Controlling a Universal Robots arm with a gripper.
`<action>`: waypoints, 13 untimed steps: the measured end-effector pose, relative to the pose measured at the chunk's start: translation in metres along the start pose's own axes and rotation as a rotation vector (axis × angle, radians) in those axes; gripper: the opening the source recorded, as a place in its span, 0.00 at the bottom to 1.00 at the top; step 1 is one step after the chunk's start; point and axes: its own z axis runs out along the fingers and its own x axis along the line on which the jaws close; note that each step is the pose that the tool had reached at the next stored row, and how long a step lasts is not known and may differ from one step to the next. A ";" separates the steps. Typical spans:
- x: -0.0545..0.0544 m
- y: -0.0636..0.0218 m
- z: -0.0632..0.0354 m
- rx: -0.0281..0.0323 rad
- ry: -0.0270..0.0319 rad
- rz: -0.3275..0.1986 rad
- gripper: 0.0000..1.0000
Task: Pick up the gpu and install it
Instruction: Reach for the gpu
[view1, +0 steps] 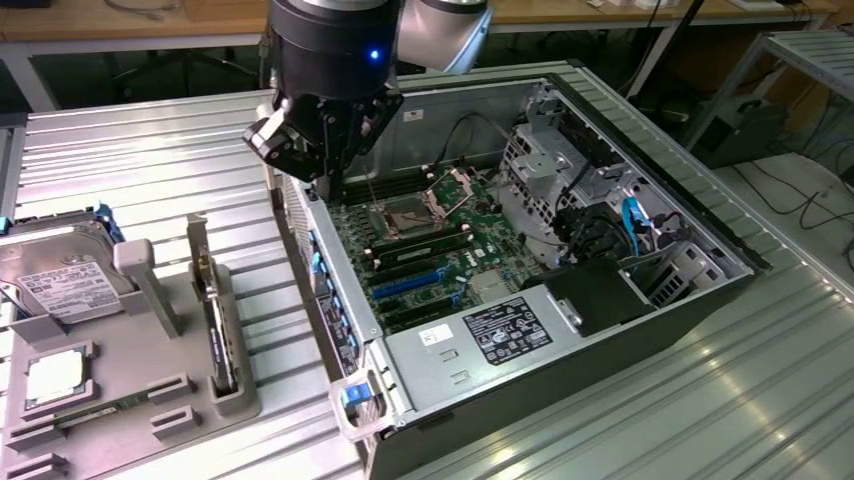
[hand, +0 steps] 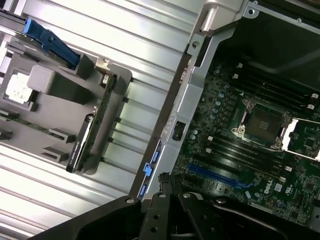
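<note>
1. Nearest me, the gpu (view1: 214, 330) stands on edge in the gray holder (view1: 187, 420), well apart from the tool, so I judge the pickup not yet done.
2. Beyond it, the open computer case (view1: 641, 130) shows bare blue slots (view1: 407, 285); no gpu is installed.
3. Farthest, my gripper (view1: 320, 178) hangs over the case's rear wall, fingers pressed together and empty.

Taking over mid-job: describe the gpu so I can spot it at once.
Beside the open computer case, on the exterior view's left, sits a grey holder. The gpu stands on edge in the holder's slot nearest the case. Unlike the flat square chip, it is a thin upright card.
</note>
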 end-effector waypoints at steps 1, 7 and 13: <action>0.001 0.0002 0.0001 0.0001 0.0000 0.001 0.11; 0.004 0.0006 0.0009 0.0003 -0.0008 0.014 0.11; 0.004 0.0006 0.0026 0.0014 -0.0068 0.098 0.11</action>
